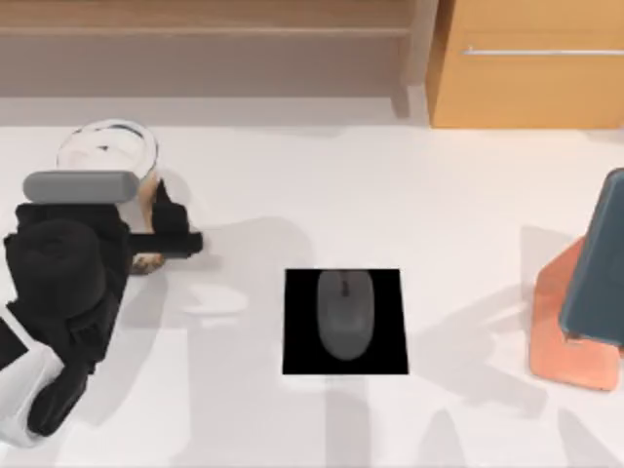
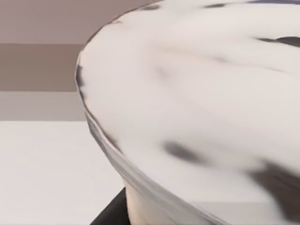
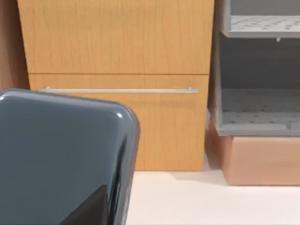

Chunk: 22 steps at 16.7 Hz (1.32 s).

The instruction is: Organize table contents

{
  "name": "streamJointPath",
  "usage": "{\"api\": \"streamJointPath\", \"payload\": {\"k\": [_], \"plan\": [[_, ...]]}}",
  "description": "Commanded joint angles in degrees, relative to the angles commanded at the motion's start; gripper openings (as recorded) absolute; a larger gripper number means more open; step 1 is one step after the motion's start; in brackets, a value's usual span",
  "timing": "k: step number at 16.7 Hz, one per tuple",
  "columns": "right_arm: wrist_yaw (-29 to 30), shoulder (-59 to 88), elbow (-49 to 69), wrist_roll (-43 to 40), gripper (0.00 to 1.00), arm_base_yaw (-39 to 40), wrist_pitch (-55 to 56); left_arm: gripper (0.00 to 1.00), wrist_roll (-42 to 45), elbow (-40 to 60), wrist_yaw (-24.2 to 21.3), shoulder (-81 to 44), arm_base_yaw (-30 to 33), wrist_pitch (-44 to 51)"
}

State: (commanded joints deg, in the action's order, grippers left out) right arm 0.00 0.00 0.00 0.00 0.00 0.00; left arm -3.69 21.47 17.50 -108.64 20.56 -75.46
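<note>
Left arm dominates the top view: left gripper (image 1: 156,234) sits against the cup (image 1: 107,151), well left of the black pad (image 1: 292,322); finger state cannot be told. Mouse (image 1: 345,314) lies on that pad. Phone (image 1: 597,263) leans in the orange stand (image 1: 565,331), far right of the pad.

Left wrist view: cup rim (image 2: 197,93) close up, contents unclear.

Right wrist view: phone (image 3: 61,159) before the cabinet (image 3: 117,47).

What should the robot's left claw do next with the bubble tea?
Probably close gently on the cup before lifting. The left claw sits right against its side at the table's left, while the mouse already rests on the black pad.
</note>
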Motion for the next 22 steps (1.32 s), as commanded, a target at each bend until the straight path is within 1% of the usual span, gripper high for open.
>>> {"api": "streamJointPath", "payload": {"k": [8, 13, 17, 20, 22], "plan": [[0.00, 0.00, 0.00, 0.00, 1.00, 0.00, 0.00, 0.00, 0.07, -0.02, 0.02, 0.24, 0.06, 0.19], [0.00, 0.00, 0.00, 0.00, 1.00, 0.00, 0.00, 0.00, 0.09, 0.14, 0.05, 3.58, 0.06, 3.74], [0.00, 0.00, 0.00, 0.00, 1.00, 0.00, 0.00, 0.00, 0.17, 0.03, 0.06, 3.39, 0.06, 3.64], [0.00, 0.00, 0.00, 0.00, 1.00, 0.00, 0.00, 0.00, 0.97, 2.59, -0.27, 5.53, -0.29, 3.16], [0.00, 0.00, 0.00, 0.00, 1.00, 0.00, 0.00, 0.00, 2.06, 5.24, -0.96, 7.10, -0.76, 4.49]]}}
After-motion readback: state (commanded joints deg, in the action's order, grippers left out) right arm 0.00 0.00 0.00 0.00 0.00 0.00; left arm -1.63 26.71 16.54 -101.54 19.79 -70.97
